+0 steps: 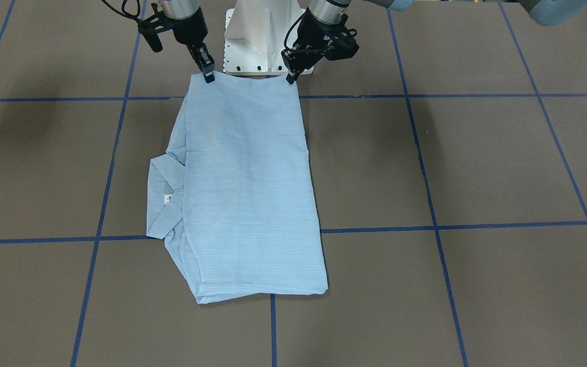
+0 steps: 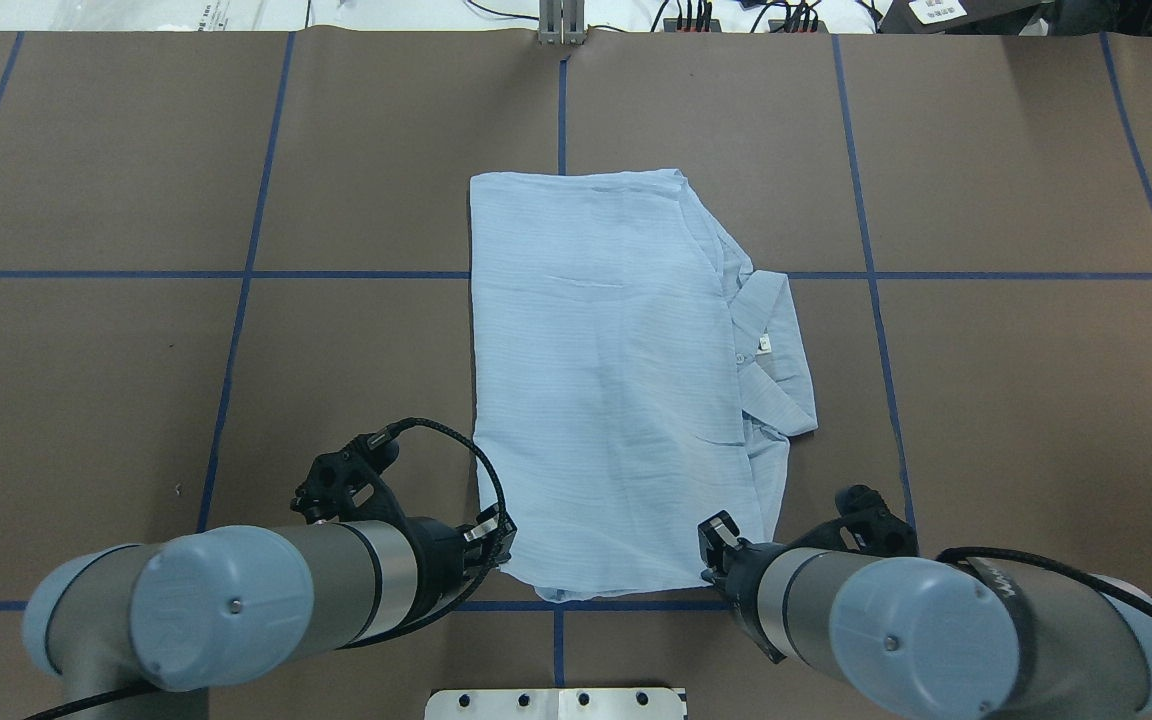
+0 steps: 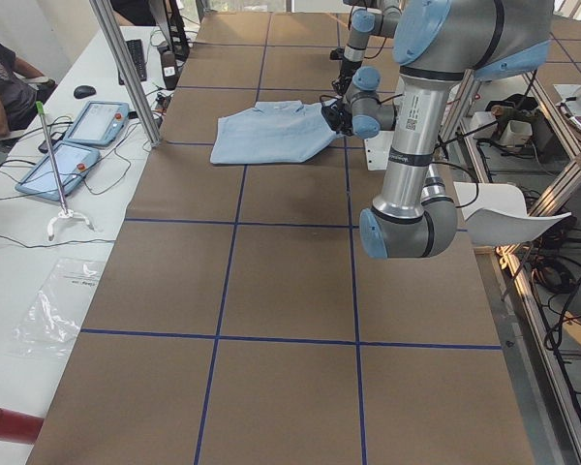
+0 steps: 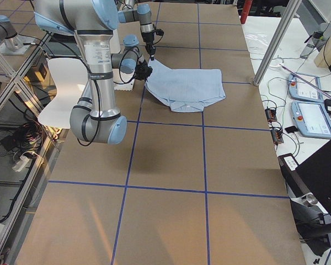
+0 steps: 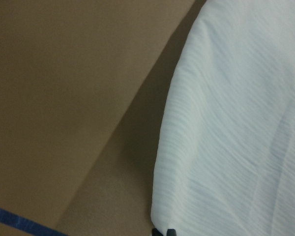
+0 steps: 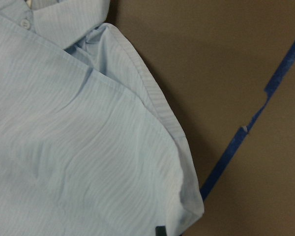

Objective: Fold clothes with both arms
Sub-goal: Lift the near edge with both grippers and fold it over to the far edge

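Note:
The light-blue pinstriped shirt [image 1: 242, 193] lies folded into a long panel on the brown table, collar [image 2: 781, 350] and neck tag [image 2: 764, 343] sticking out on my right. My left gripper [image 2: 501, 548] is shut on the shirt's near left corner; it shows at the right in the front-facing view [image 1: 291, 76]. My right gripper [image 2: 711, 560] is shut on the near right corner, also in the front-facing view [image 1: 208, 75]. The near edge is raised slightly off the table. The wrist views show cloth [image 5: 236, 123] [image 6: 78, 147] running up to the fingertips.
The white pedestal base [image 1: 252, 35] stands just behind the shirt's near edge. Blue tape lines [image 2: 236, 275] grid the table. An operators' bench with tablets [image 3: 92, 121], a metal post [image 3: 126, 68] and a seated person [image 3: 0, 82] lie beyond the far edge.

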Controlling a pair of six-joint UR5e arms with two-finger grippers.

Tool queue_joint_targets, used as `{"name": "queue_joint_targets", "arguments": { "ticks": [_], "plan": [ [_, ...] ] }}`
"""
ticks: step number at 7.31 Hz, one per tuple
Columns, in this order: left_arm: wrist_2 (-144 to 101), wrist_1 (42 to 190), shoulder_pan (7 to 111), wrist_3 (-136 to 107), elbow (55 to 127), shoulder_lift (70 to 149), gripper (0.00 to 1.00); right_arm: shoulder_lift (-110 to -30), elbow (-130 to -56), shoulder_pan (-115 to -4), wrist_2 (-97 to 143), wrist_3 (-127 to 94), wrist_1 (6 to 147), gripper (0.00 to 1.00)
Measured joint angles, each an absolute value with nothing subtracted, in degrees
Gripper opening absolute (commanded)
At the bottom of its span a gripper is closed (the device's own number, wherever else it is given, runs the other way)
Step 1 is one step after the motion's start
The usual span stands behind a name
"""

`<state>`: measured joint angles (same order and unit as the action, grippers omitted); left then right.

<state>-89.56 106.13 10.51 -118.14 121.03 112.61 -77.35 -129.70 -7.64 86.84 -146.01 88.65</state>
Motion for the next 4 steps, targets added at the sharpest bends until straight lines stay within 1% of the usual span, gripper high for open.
{"name": "queue_joint_targets", "arguments": {
  "ticks": [1, 2, 3, 4],
  "plan": [
    [-91.1, 104.3, 11.2, -119.1, 125.1, 112.8, 0.00, -77.8, -133.6, -8.6, 88.0, -146.4, 91.0, 0.00],
    [-92.5, 103.0, 13.3, -119.4, 127.8, 113.1, 0.00, -77.2, -135.4, -12.3, 91.4, -146.2, 92.5, 0.00],
    [-93.6, 102.4, 16.7, -119.1, 128.2, 113.6, 0.00, -74.7, -134.0, -18.0, 96.6, -144.5, 93.4, 0.00],
    [-95.3, 102.1, 20.7, -118.0, 126.2, 114.9, 0.00, -70.2, -129.3, -24.0, 101.0, -141.2, 93.8, 0.00]
  ]
}}
